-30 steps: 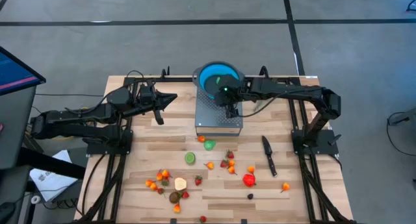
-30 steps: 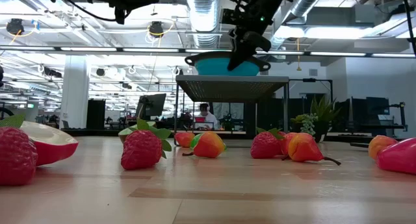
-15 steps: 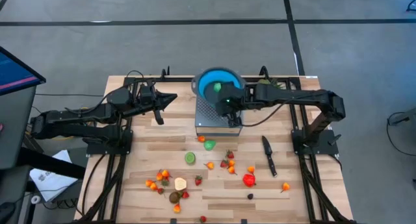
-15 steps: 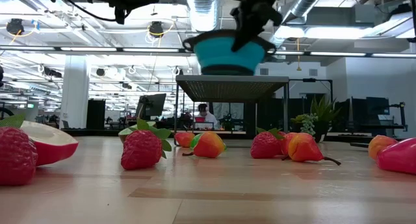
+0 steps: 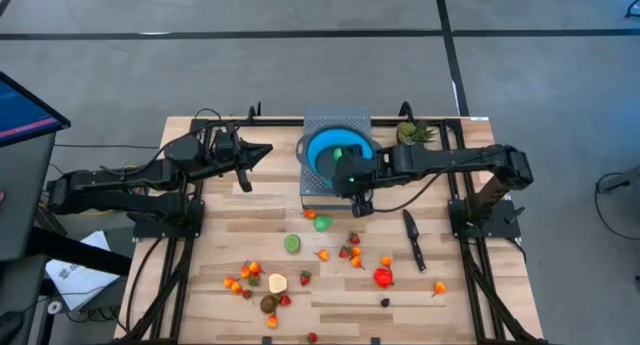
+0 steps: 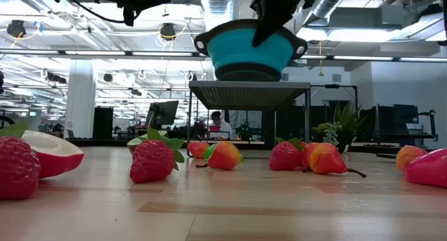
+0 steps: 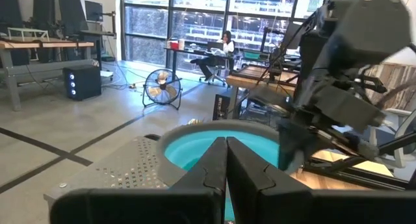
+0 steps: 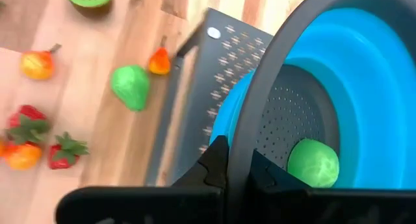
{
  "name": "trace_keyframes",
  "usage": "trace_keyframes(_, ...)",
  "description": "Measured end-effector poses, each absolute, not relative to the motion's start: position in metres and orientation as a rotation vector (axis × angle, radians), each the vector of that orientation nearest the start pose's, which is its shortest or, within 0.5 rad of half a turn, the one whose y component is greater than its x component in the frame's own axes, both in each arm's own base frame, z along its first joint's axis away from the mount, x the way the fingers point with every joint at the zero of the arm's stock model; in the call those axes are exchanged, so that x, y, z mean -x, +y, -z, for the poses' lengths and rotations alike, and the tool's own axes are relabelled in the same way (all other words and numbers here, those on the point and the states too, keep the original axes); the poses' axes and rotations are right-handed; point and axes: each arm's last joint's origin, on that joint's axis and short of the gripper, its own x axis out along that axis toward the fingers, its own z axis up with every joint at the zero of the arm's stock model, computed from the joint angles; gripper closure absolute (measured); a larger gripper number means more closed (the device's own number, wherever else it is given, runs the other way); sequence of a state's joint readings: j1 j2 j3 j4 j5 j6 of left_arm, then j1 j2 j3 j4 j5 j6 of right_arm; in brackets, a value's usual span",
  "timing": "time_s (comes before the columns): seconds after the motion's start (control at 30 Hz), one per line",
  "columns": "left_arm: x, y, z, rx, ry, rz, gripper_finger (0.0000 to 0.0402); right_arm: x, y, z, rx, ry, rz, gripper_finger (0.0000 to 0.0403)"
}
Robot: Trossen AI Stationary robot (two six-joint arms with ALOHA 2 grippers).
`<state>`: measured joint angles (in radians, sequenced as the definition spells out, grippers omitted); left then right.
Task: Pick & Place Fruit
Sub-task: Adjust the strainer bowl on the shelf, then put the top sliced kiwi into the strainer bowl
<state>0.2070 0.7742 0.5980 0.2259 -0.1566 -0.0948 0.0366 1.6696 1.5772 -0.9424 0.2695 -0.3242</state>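
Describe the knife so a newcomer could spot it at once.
Start at the blue bowl on the grey perforated stand, gripped at its rim by the right gripper. Toward the table's front right lies the knife, the only long, dark, slim thing among small bright toy fruit.

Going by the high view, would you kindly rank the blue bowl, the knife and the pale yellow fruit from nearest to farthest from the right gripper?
1. Blue bowl: held at its rim by the right gripper, over the grey perforated stand.
2. Knife: on the table's right side, toward the front.
3. Pale yellow fruit: front left, among the orange pieces.
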Motion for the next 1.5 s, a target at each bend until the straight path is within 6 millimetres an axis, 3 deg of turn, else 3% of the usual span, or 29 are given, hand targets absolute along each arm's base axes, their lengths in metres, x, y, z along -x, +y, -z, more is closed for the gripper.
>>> trace_keyframes(0.37,-0.174,0.041,-0.309,0.092,-0.067,-0.361,0.0400,-0.360,0.017,-0.296,0.474,1.126,0.092,0.0403)
trace_keyframes(0.53,-0.174,0.041,-0.309,0.092,-0.066,-0.360,0.0400,-0.361,0.018,-0.295,0.467,1.130,0.093,0.0396)
trace_keyframes(0.8,-0.174,0.041,-0.309,0.092,-0.066,-0.360,0.0400,-0.352,0.025,-0.310,0.470,1.066,0.082,0.0312)
trace_keyframes(1.03,-0.174,0.041,-0.309,0.092,-0.066,-0.360,0.0400,-0.350,0.027,-0.315,0.472,1.064,0.076,0.0176)
trace_keyframes(1.13,-0.174,0.041,-0.309,0.092,-0.067,-0.360,0.0400,-0.349,0.029,-0.325,0.471,1.050,0.074,0.0136)
trace_keyframes(1.37,-0.174,0.041,-0.309,0.092,-0.067,-0.360,0.0400,-0.338,0.031,-0.363,0.437,1.052,0.087,0.0123)
trace_keyframes(1.5,-0.174,0.041,-0.309,0.092,-0.067,-0.360,0.0400,-0.330,0.032,-0.368,0.365,1.102,0.125,0.0146)
